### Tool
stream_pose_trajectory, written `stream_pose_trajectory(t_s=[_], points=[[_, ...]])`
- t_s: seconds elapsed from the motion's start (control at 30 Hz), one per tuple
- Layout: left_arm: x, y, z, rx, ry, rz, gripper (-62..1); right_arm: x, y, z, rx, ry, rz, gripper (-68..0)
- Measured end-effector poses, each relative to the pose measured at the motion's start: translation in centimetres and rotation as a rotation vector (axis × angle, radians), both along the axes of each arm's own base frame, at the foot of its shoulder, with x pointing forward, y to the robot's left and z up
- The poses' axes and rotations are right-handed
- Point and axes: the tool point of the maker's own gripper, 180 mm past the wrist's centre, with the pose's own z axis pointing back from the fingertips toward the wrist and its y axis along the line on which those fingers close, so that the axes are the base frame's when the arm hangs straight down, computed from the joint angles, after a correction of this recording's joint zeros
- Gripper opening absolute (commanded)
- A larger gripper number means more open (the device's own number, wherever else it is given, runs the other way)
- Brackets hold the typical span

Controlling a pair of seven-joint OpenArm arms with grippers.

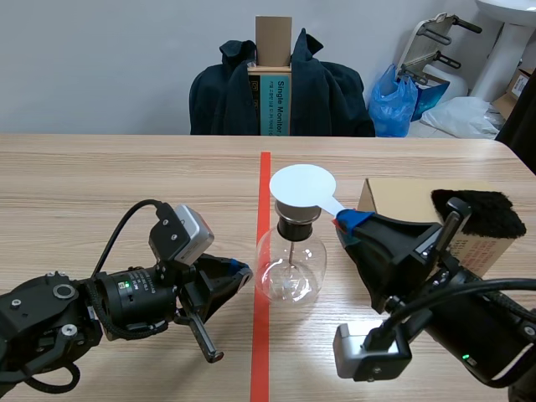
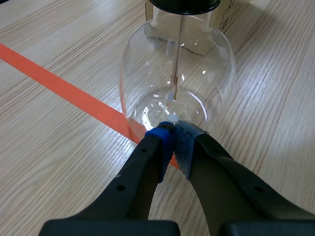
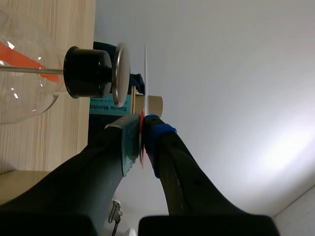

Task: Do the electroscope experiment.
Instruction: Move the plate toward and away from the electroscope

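Right wrist view: disc held over the electroscope's top plate, not yet touching it.
The right pincer point(image 3: 142, 123) is pinching the thin handle of a white disc point(image 1: 302, 185), seen edge-on between its pads. Just ahead of the tips, across a narrow gap, is the metal plate point(image 3: 119, 66) on the black stopper point(image 3: 88, 72) of the glass electroscope point(image 1: 290, 266). The left pincer point(image 2: 173, 129) is pressed together on nothing, with its tips just short of the side of the flask as if to steady it. Beyond them the rod point(image 2: 175, 73) hangs straight, and I cannot tell whether the leaves are spread. Behind the right pincer a black furry cloth point(image 1: 477, 213) lies on a cardboard box point(image 1: 402, 201). The rubbing step looks done. What is left, by my reading, is closing the gap to the plate and watching the leaves.
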Motion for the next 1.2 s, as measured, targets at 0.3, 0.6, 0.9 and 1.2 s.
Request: stream_pose_trajectory(t_s=[0.3, 0.6, 0.9, 1.2], points=[[0.0, 0.0, 0.0, 0.000, 0.000, 0.000, -59.0, -0.5, 0.5, 0.0, -0.002, 0.001, 0.037, -66.9], [0.0, 0.0, 0.0, 0.000, 0.000, 0.000, -59.0, -0.5, 0.4, -0.2, -0.001, 0.010, 0.028, -66.9], [0.0, 0.0, 0.0, 0.000, 0.000, 0.000, -59.0, 1.3, -2.3, -0.4, 0.007, 0.018, -0.165, -66.9], [0.0, 0.0, 0.0, 0.000, 0.000, 0.000, -59.0, 2.8, -4.8, -0.2, 0.013, 0.013, -0.328, -66.9]])
